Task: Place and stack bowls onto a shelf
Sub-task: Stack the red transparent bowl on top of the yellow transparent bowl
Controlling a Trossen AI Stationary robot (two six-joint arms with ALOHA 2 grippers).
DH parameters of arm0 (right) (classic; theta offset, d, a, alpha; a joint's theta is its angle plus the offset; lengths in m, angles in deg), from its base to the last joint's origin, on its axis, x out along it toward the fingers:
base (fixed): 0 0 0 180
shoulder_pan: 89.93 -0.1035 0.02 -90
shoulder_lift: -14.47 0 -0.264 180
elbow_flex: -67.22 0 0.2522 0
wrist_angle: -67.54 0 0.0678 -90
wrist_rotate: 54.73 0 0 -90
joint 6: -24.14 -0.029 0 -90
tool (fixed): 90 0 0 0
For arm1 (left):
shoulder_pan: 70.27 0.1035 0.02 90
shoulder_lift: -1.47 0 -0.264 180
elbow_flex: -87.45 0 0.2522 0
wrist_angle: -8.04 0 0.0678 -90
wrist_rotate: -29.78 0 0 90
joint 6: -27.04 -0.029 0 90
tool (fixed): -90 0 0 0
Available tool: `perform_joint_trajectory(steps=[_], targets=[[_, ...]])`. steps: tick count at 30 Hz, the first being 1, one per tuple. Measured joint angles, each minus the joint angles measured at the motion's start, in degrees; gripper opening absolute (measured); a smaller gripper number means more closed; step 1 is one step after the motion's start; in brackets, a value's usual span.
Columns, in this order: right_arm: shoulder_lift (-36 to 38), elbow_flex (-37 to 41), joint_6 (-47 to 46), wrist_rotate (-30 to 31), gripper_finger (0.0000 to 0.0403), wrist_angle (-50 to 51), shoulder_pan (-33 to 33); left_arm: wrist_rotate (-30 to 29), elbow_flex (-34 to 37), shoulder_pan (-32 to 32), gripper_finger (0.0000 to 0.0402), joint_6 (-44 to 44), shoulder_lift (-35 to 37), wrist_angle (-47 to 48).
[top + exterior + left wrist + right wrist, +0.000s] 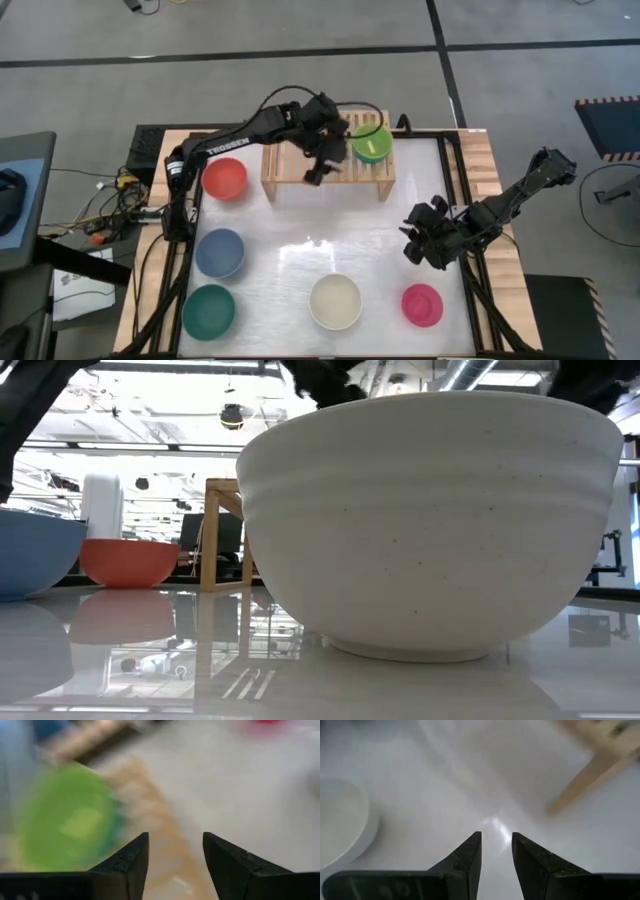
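Note:
The light-wood shelf (pixel 300 172) stands at the table's far side. A green bowl (pixel 372 143) sits on its right end, and it shows blurred in the left wrist view (pixel 65 822). Whether other bowls are nested with it I cannot tell. On the table rest the red bowl (pixel 224 178), the slate blue bowl (pixel 220 252), the teal bowl (pixel 209 311), the cream bowl (pixel 335 301) and the pink bowl (pixel 422 305). My left gripper (pixel 318 170) hangs open over the shelf's middle, left of the green bowl, holding nothing (pixel 175 837). My right gripper (pixel 418 248) is open over bare table above the pink bowl (pixel 496 836).
The low view is mostly filled by the cream bowl (pixel 430 520), with the red bowl (pixel 128 562), the slate blue bowl (pixel 30 565) and a shelf leg (pixel 222 535) behind it. Bare glossy table (pixel 330 235) lies between the shelf and the near row of bowls. Cables (pixel 110 200) lie off the table's left edge.

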Motion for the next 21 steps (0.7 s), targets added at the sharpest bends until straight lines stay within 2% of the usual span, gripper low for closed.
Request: perform_joint_trajectory(steps=[4, 7, 14, 21], targets=[[-0.9, 0.7, -3.6, -11.0, 0.0132, 0.4, -0.4, 5.9, 1.6, -1.4, 0.0152, 2.9, 0.2, 13.1], [-1.3, 3.2, -7.3, -17.8, 0.0132, -0.8, -2.4, 6.8, 7.5, -4.1, 0.0137, 4.8, 2.9, 12.8], [-4.7, 9.6, -13.9, -28.3, 0.0132, -10.1, -9.1, 0.6, 24.1, -11.8, 0.0123, 10.1, 16.0, -1.5], [-11.5, 11.5, -15.1, -32.0, 0.0132, -17.8, -14.4, -4.7, 47.0, -15.7, 0.0122, 21.5, 33.2, -23.8]])
